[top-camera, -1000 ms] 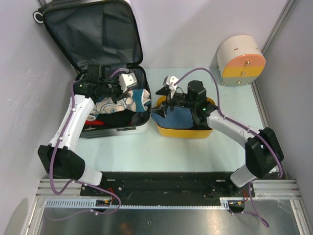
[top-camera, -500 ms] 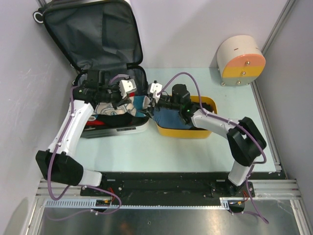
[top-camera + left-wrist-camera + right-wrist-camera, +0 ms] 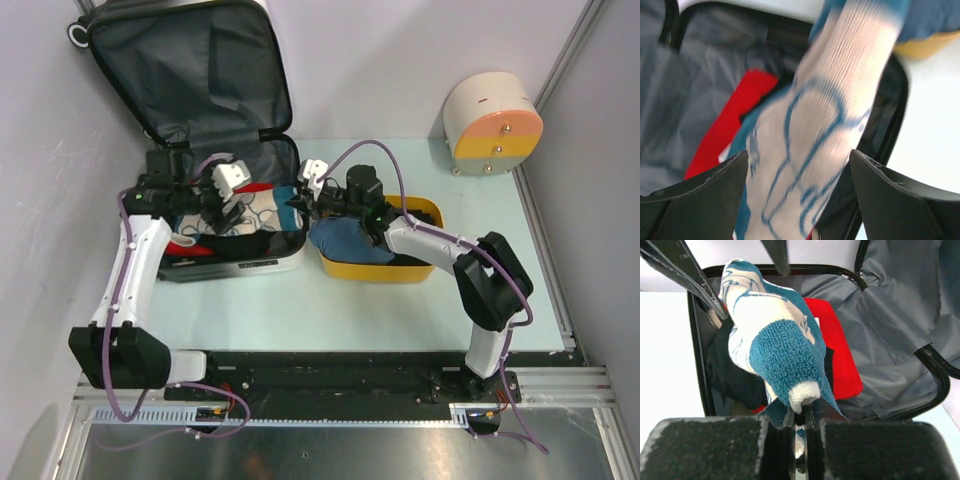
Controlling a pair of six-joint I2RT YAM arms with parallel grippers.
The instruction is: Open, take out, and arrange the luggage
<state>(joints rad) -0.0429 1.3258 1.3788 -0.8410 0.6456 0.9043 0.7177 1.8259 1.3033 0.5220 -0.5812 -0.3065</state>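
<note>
**Towel pinched over the open luggage's right rim.**
The luggage (image 3: 190,70) is lying open at the surface's left rear, its lid leaning on the wall. The right gripper (image 3: 800,425) is pinching a teal-and-white towel (image 3: 775,340) by its tip, while the left gripper (image 3: 800,170) is standing spread around its middle. Pulling toward the yellow basket (image 3: 375,270) is risking a slip from that thin pinch, or a snag.

luggage (image 3: 190,75): small dark marks on the pale front shell, at the counter's left edge; too small to read
towel (image 3: 772,340): blue lines on white, a pattern only, no letters
red cloth (image 3: 837,355): plain, no print showing
yellow basket (image 3: 375,268): no label legible
round box (image 3: 492,115): far right corner of the counter, no writing legible
overall: no readable text, brand, number or sign
</note>
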